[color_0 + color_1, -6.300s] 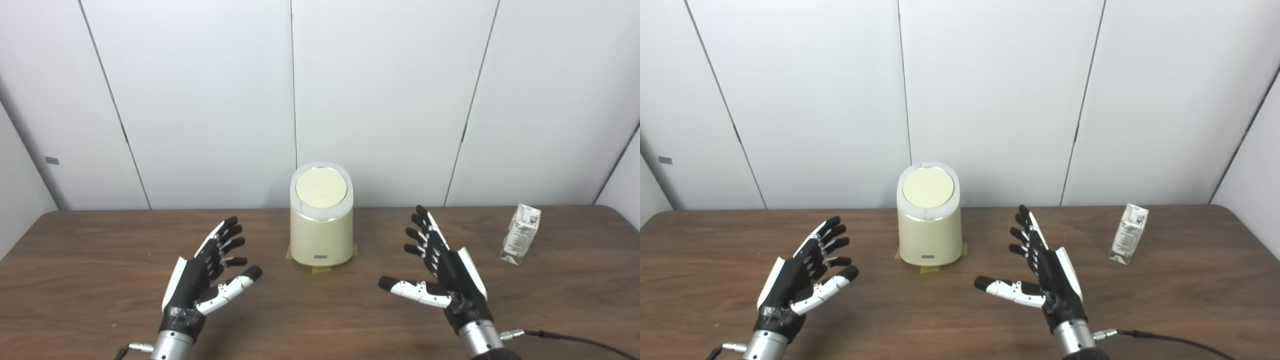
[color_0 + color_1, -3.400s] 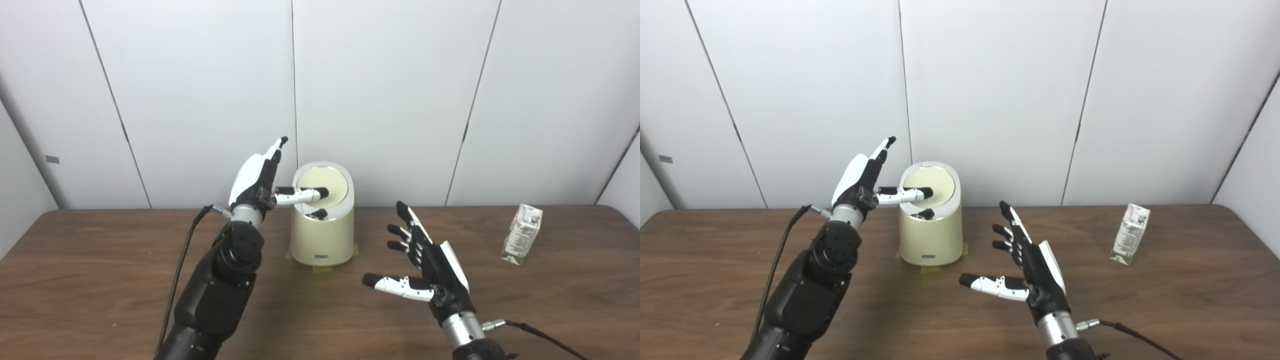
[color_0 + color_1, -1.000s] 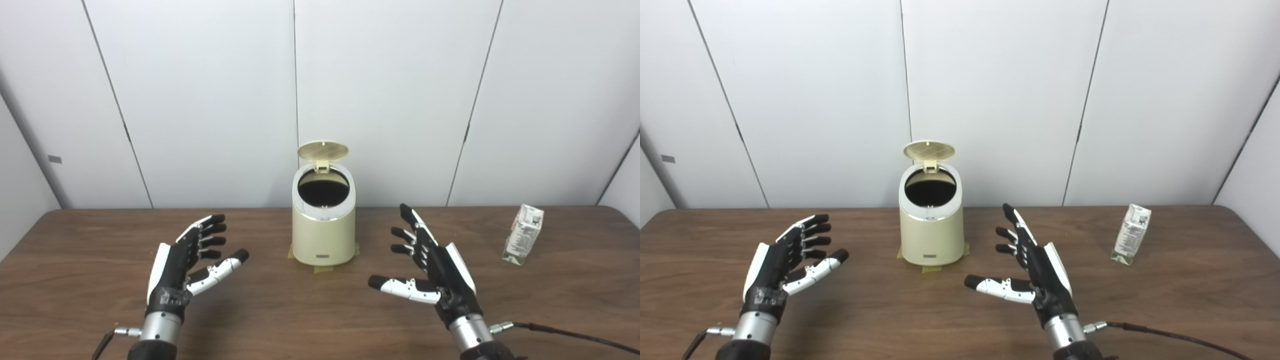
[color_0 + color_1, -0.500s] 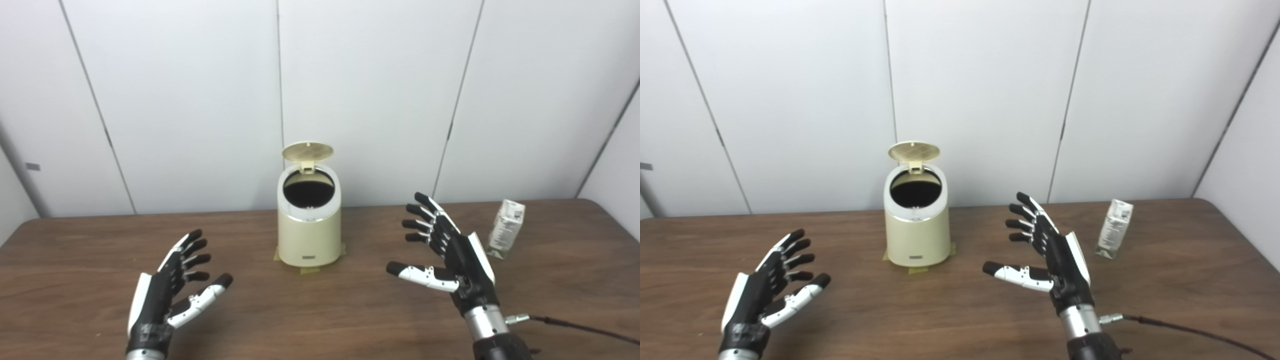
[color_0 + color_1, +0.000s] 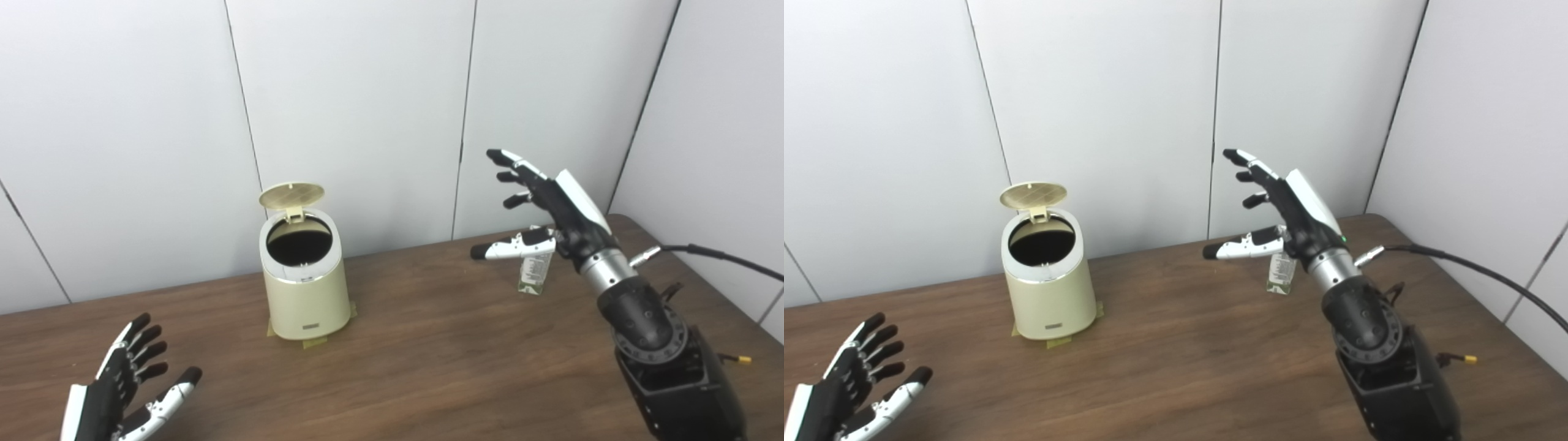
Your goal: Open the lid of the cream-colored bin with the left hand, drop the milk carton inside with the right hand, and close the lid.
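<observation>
Your milk carton stands upright near the table's far right edge, partly hidden behind your right hand, which hovers spread and empty. It looks light and crushable, so grip its flat sides gently. The cream-colored bin stands lid up, well apart; nothing lies between. Your left hand waits spread near the near left corner.

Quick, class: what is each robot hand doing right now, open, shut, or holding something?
Left hand: open, holding nothing, low over the table.
Right hand: open, raised in front of the milk carton, not gripping it.
</observation>
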